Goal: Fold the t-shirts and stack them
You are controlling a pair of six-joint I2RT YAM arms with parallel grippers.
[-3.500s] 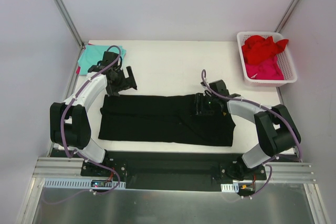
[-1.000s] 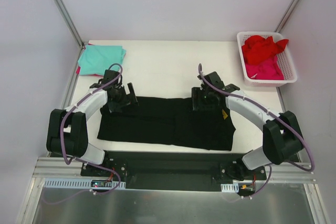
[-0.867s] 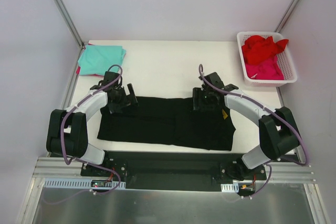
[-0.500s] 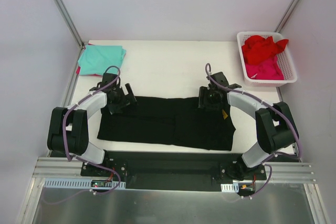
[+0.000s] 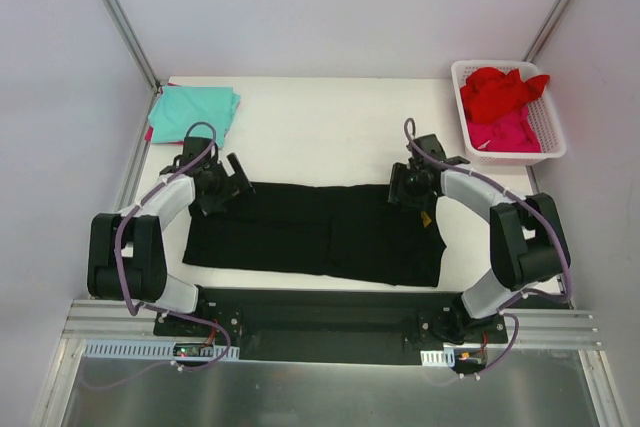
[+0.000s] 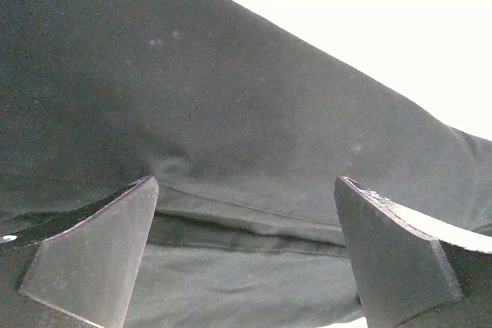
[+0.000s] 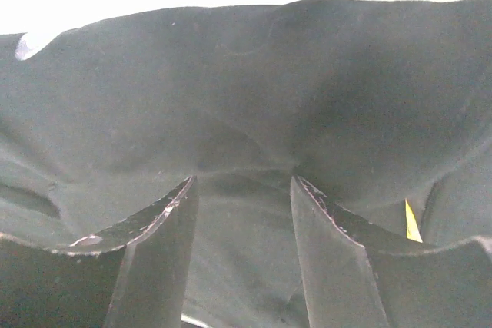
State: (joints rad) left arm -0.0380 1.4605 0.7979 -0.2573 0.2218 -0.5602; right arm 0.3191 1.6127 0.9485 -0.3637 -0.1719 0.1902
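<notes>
The large black t-shirt (image 5: 320, 232) lies folded into a long flat band across the near half of the table. My left gripper (image 5: 213, 185) is at the band's far left corner, low over the cloth, with its jaws wide apart. In the left wrist view the black cloth (image 6: 231, 97) and a seam fill the space under my left gripper (image 6: 246, 183). At the far right corner, my right gripper (image 5: 410, 187) is open more narrowly. Black cloth (image 7: 254, 74) lies between and under its fingers in the right wrist view, where my right gripper (image 7: 242, 182) is pressed close to it.
A folded teal t-shirt (image 5: 193, 112) lies at the far left corner of the table. The white slotted basket (image 5: 552, 132) stands at the far right with a red t-shirt (image 5: 500, 90) and a pink one (image 5: 505, 132) bundled inside. White table (image 5: 320, 132) shows beyond the black shirt.
Both grippers slid outward along the black shirt's far edge, the left one leftward and the right one rightward. The right jaws widened slightly. The shirt's left end shifted a little.
</notes>
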